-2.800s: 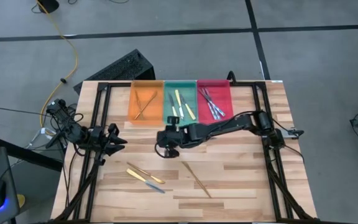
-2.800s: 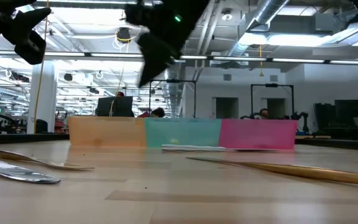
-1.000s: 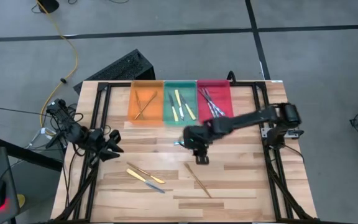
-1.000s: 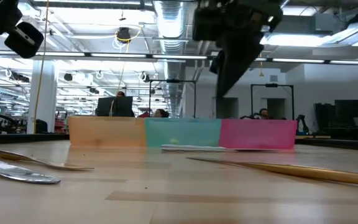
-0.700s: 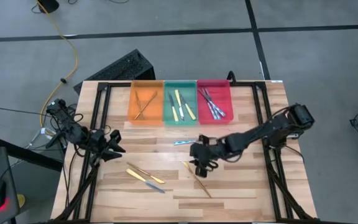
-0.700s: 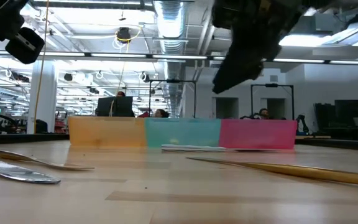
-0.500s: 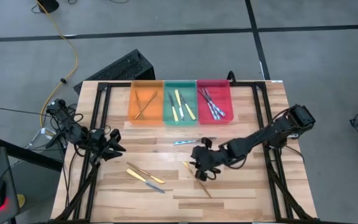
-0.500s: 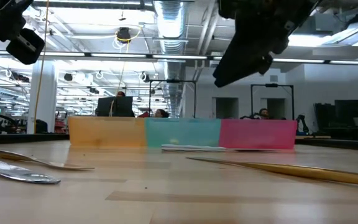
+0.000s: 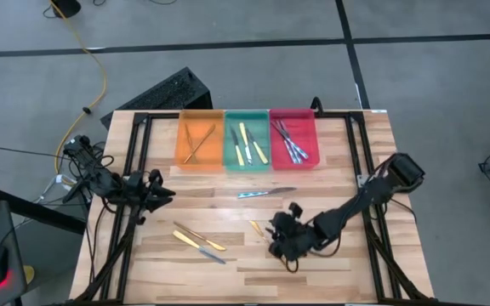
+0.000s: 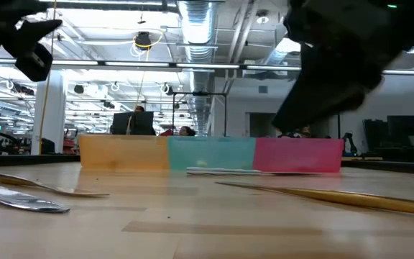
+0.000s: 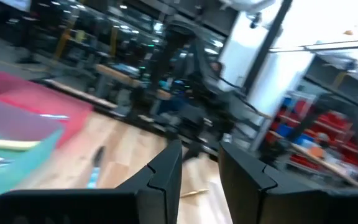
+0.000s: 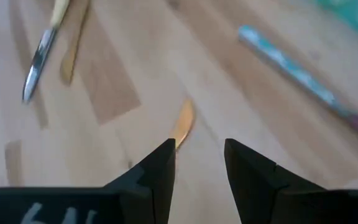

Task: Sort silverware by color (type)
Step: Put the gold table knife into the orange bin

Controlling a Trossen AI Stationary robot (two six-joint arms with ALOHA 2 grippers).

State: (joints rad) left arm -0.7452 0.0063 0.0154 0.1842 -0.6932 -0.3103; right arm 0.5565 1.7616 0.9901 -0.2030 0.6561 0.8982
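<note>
Three trays sit at the tabletop's far edge: orange tray (image 9: 199, 136) holds two bronze utensils (image 9: 197, 138), green tray (image 9: 246, 138) three yellow-handled (image 9: 248, 144), red tray (image 9: 293, 136) several silver. Four pieces lie loose nearer. Right claw (image 9: 281, 239), open and empty, hovers over a bronze utensil (image 12: 182, 122); left claw (image 9: 162, 192), slightly parted and empty, waits left.

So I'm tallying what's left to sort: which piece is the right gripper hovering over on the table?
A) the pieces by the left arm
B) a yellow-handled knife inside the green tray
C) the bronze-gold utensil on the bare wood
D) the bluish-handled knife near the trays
C: the right gripper is over the bronze-gold utensil, whose tip shows just ahead of its open fingers, with nothing held.
</note>
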